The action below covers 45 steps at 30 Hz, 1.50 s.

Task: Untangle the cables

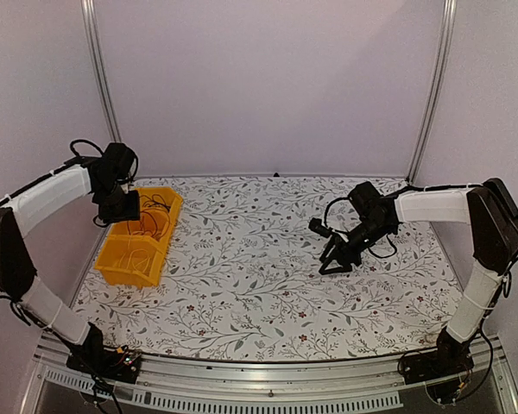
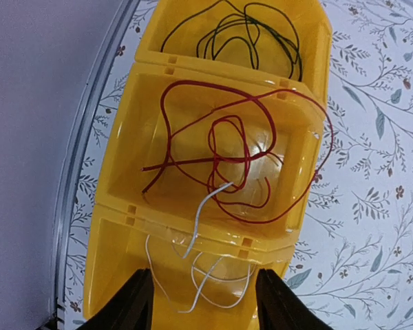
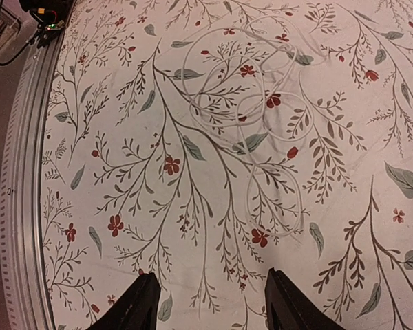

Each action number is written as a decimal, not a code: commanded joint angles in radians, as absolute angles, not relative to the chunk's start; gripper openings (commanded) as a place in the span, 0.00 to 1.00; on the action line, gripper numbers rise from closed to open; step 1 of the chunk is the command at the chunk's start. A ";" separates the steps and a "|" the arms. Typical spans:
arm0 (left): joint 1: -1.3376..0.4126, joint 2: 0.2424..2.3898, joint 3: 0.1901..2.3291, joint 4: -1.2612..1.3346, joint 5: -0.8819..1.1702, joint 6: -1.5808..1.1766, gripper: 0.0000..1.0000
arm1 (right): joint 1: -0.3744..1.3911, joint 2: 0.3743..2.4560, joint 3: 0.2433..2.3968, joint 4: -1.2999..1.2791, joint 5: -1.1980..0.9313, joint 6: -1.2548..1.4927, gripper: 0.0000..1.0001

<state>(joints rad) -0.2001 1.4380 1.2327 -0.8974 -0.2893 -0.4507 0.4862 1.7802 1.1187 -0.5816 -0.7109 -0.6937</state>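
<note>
A yellow three-compartment bin (image 2: pixel 124 137) holds the cables. A black cable (image 2: pixel 255 27) loops in the far compartment. A red cable (image 2: pixel 241 158) fills the middle one and spills over its right wall. A thin white cable (image 2: pixel 213 289) lies in the near one, one end reaching into the middle. My left gripper (image 2: pixel 203 278) hovers open over the near compartment, holding nothing. In the top view it (image 1: pixel 121 207) is at the bin (image 1: pixel 142 259). My right gripper (image 3: pixel 211 276) is open just above the cloth, with a looped white cable (image 3: pixel 300 176) lying ahead of it.
The bin stands at the table's left edge, close to the metal rail (image 2: pixel 76 172). A floral cloth (image 1: pixel 259 276) covers the table. In the right wrist view the table's rail (image 3: pixel 20 206) runs along the left. Upright frame posts (image 1: pixel 432 86) stand at the back.
</note>
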 commanded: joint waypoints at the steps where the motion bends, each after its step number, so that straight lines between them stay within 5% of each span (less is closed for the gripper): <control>1: -0.174 1.605 1.307 -0.899 -0.271 -0.348 0.52 | 0.494 1.790 1.118 -0.592 -0.694 -0.703 0.56; 6: -0.158 1.707 1.327 -0.917 -0.252 -0.325 0.36 | 0.493 1.786 1.113 -0.591 -0.677 -0.703 0.56; 20: -0.095 1.769 1.243 -0.835 -0.235 -0.341 0.25 | 0.493 1.810 1.116 -0.595 -0.665 -0.703 0.56; 27: -0.057 1.765 1.174 -0.778 -0.146 -0.331 0.00 | 0.493 1.814 1.113 -0.594 -0.655 -0.703 0.55; 45: -0.069 1.393 1.181 -1.013 -0.199 -0.407 0.00 | 0.500 1.830 1.115 -0.598 -0.649 -0.714 0.54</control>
